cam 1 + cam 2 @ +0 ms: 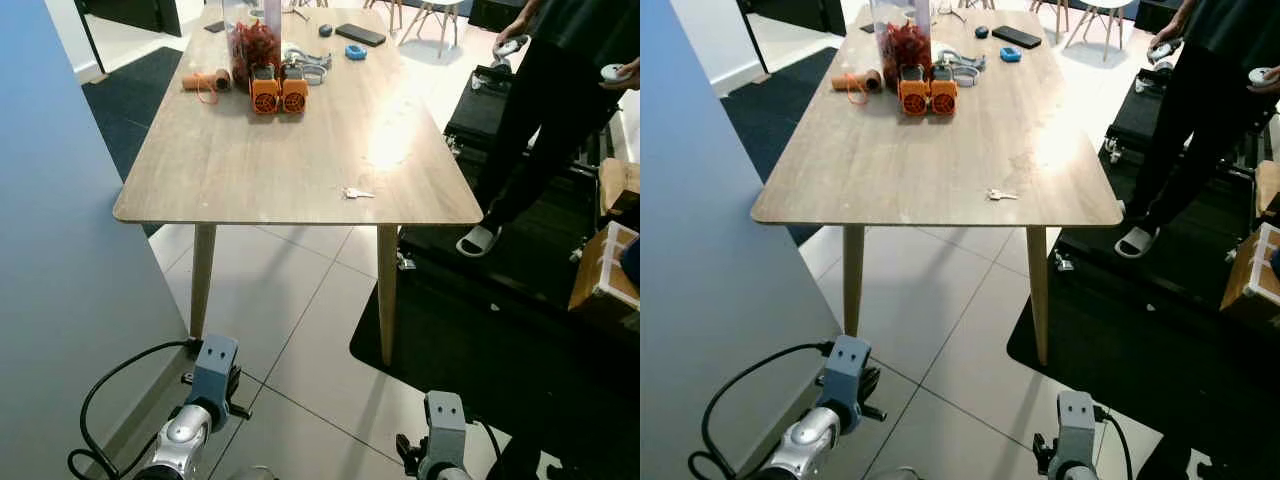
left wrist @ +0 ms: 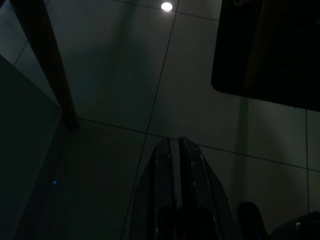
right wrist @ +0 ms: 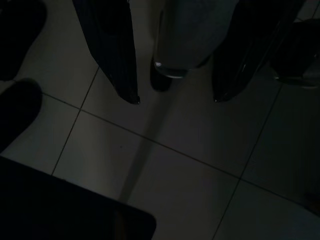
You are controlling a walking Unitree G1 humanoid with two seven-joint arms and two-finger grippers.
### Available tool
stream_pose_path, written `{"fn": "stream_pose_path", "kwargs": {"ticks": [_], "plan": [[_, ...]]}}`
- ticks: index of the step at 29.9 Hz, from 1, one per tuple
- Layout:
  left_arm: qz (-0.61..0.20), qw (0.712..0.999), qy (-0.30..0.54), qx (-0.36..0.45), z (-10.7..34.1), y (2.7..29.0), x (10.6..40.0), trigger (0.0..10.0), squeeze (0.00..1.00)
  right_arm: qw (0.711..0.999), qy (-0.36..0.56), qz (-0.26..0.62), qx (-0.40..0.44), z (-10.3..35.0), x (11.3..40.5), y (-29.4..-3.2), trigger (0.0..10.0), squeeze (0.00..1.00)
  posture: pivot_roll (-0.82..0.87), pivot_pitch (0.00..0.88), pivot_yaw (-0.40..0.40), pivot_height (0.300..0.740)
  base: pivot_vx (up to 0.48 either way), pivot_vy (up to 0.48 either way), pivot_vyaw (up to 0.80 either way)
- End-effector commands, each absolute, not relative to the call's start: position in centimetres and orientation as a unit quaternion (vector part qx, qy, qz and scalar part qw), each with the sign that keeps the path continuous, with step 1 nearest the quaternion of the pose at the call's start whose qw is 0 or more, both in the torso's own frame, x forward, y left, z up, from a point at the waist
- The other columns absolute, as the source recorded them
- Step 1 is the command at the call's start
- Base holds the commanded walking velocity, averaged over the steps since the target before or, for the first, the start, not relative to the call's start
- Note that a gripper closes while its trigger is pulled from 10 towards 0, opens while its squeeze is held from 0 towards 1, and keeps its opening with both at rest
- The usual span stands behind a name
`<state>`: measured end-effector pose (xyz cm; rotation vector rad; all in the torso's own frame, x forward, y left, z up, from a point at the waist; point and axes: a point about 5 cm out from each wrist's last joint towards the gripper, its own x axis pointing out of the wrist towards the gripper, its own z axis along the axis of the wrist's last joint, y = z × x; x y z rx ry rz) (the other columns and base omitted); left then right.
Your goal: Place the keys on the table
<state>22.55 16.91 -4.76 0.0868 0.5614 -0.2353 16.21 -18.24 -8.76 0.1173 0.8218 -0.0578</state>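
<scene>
A small set of silver keys (image 1: 356, 193) lies on the light wooden table (image 1: 250, 160), close to its near edge and right of the middle. Both arms hang low by the tiled floor, well short of the table. In the left wrist view my left gripper (image 2: 174, 142) is shut, its two black fingers pressed together with nothing between them. My right gripper (image 3: 176, 102) stands open over the tiles in the right wrist view, its fingers (image 3: 117, 55) wide apart and empty.
Two orange reels (image 1: 278, 94), a jar of red things (image 1: 254, 42), a twine roll (image 1: 205, 80), a phone (image 1: 360, 35) and blue tape (image 1: 355, 52) crowd the table's far end. A person (image 1: 550, 90) stands at the right beside black mats. A blue wall (image 1: 60, 250) is close on the left.
</scene>
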Motion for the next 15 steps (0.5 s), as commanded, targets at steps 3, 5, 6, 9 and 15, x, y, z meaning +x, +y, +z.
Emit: {"fn": "stream_pose_path", "kwargs": {"ticks": [3,5,6,9,15], "plan": [[-0.112,0.951,0.286,0.041,-5.09,17.10,22.11,10.0,0.00,0.914,0.399,-0.032,0.059,-8.82,15.96,-18.36,10.0,0.00,0.10,0.026,-0.026,0.740,0.000,0.000,0.00],[-0.116,0.950,0.285,0.047,-5.09,17.12,22.07,10.0,0.00,0.914,0.400,-0.031,0.059,-8.84,15.94,-18.34,10.0,0.00,0.10,0.023,-0.026,0.740,0.000,0.000,0.00],[-0.122,0.949,0.285,0.052,-5.09,17.05,22.03,10.0,0.00,0.914,0.400,-0.031,0.059,-8.84,15.94,-18.33,10.0,0.00,0.10,0.023,-0.026,0.740,0.000,0.000,0.00],[-0.133,0.948,0.283,0.064,-5.10,16.90,21.96,10.0,0.00,0.914,0.400,-0.031,0.059,-8.85,15.94,-18.31,10.0,0.00,0.10,0.023,-0.025,0.740,0.000,-0.437,0.00],[-0.125,0.948,0.288,0.056,-5.18,16.95,21.94,10.0,0.00,0.914,0.401,-0.032,0.059,-8.86,15.92,-18.30,10.0,0.00,0.10,0.023,-0.024,0.740,0.000,-0.459,0.00]]}}
